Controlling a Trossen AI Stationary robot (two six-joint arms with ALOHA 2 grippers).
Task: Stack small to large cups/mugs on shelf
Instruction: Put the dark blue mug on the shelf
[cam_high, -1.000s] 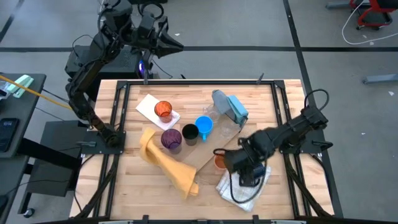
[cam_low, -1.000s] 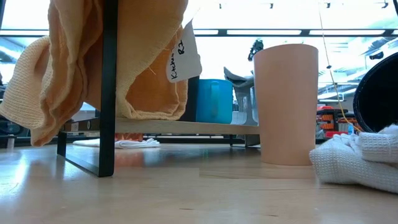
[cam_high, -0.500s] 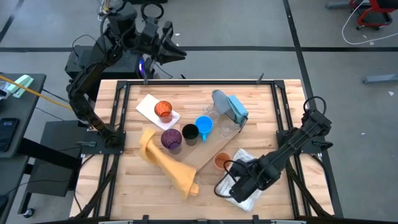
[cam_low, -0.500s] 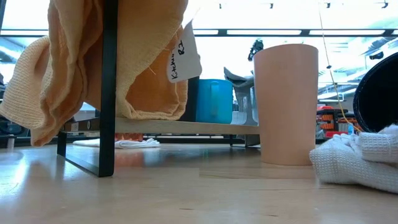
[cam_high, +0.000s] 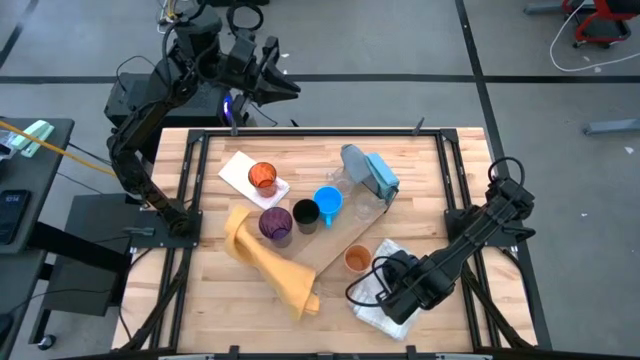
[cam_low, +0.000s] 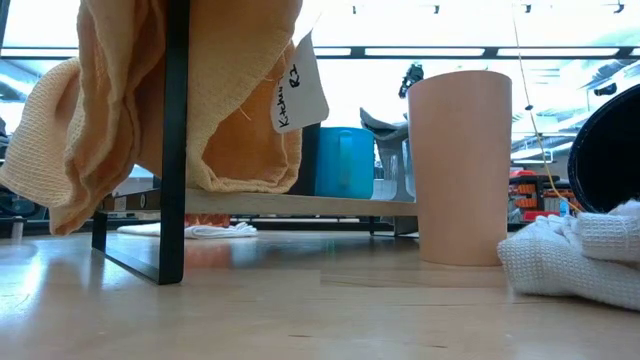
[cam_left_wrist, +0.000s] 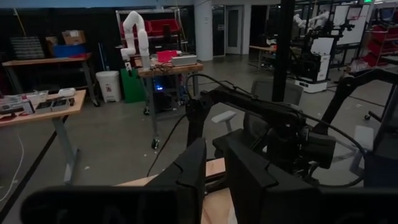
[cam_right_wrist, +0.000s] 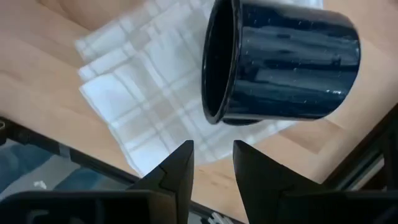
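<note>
Your right tool (cam_high: 397, 296) is dropping back to 5 o'clock on the desk (cam_high: 420, 170), jaws apart over the navy mug (cam_right_wrist: 280, 62) lying on the cloth (cam_right_wrist: 149, 93); nothing grabbed yet.

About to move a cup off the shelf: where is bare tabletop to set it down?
Bare wood lies along the far edge, between the white napkin with the orange cup and the blue-grey cloth; also the near-left corner beside the yellow towel. The shelf board and the near right, by the right hand, are crowded.
</note>
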